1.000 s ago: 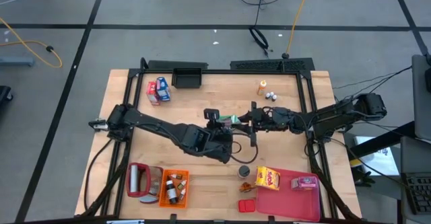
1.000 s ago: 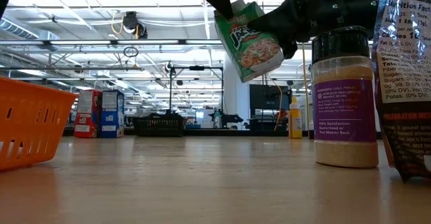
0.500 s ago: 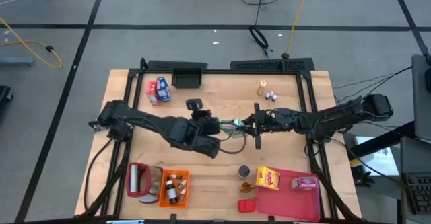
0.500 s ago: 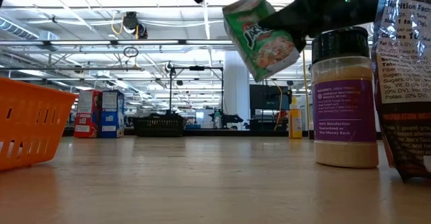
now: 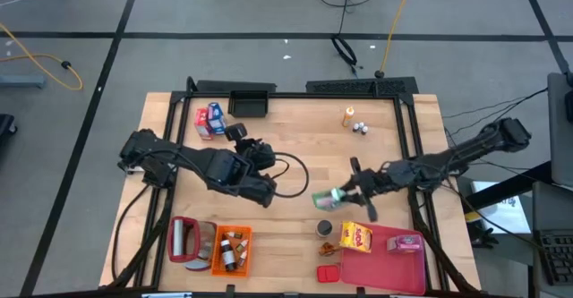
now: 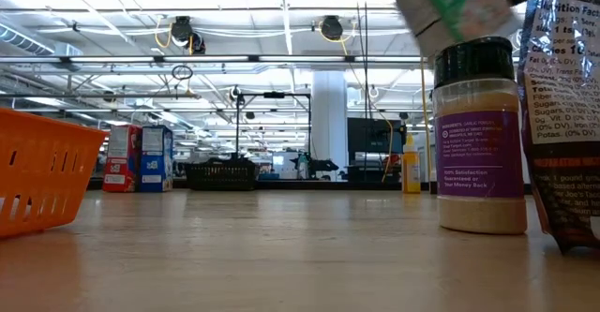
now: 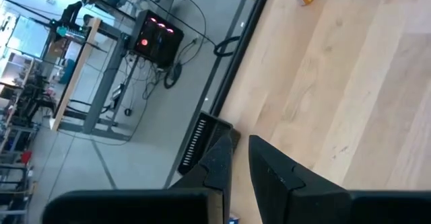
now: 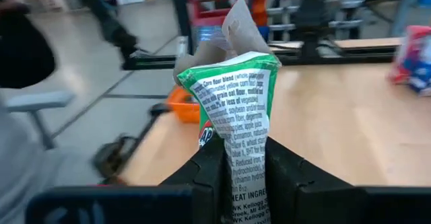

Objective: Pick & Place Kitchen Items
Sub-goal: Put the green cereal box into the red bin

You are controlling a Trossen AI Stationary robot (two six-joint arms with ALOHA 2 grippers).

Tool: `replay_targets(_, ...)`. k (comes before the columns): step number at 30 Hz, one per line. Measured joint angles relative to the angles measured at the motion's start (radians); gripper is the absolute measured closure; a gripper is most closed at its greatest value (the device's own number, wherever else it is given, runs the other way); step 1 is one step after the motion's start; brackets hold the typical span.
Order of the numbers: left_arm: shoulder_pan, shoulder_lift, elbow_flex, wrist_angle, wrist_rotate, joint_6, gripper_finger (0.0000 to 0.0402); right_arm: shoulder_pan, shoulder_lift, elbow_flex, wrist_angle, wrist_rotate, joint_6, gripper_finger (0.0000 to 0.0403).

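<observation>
A: Start close. What did the right gripper [image 5: 351, 195] have?

B: Its fingers [image 8: 209, 163] were clamped on a green cereal box [image 8: 232, 116], pinched at one end with the torn flap standing past the fingertips. From above, the box [image 5: 326, 199] stuck out ahead of the fingers, held over the table.

A: What lay near those fingers?

B: Just beyond the box tip stood a dark-capped spice jar [image 5: 324, 228], with a yellow food box [image 5: 356, 236] beside it and the pink-red tray [image 5: 385, 262] behind, carrying a pink box [image 5: 406, 242]. A small red box [image 5: 328, 272] sat nearer the table's edge.

A: And the left gripper [image 5: 260, 148]?

B: Its wrist camera showed the fingers [image 7: 222, 163] nearly together, a thin slit between them, holding nothing. Ahead of them a black bin stood against the black frame rail [image 7: 236, 56].

A: Room to move?

B: Bare wood lay between the two grippers. Far from both, the orange crate [image 5: 231, 248] held small bottles, with a red-rimmed dish [image 5: 190, 241] next to it.

A: Farther off?

B: At the far edge: red and blue boxes [image 5: 209, 119], a black bin [image 5: 250, 103], an orange bottle [image 5: 347, 114] and tiny white-capped bottles [image 5: 360, 128].

A: What did one view give that others did not?

B: The low view showed the jar's purple label [image 6: 480, 153]; the green box [image 6: 450, 7] was only a blur above its cap. The overhead view alone placed both arms.
</observation>
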Motion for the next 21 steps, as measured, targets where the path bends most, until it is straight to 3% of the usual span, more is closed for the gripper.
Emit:
replay_targets(13,-0.001,0.000,0.000,0.005,0.001,-0.010,0.0350,0.336,-0.072,0.000,-0.131,0.006,0.046,0.0340)
replay_targets(21,-0.001,0.000,0.000,0.006,0.003,-0.025,0.0350,0.468,-0.063,-0.015,-0.195,0.135,0.151,0.0343)
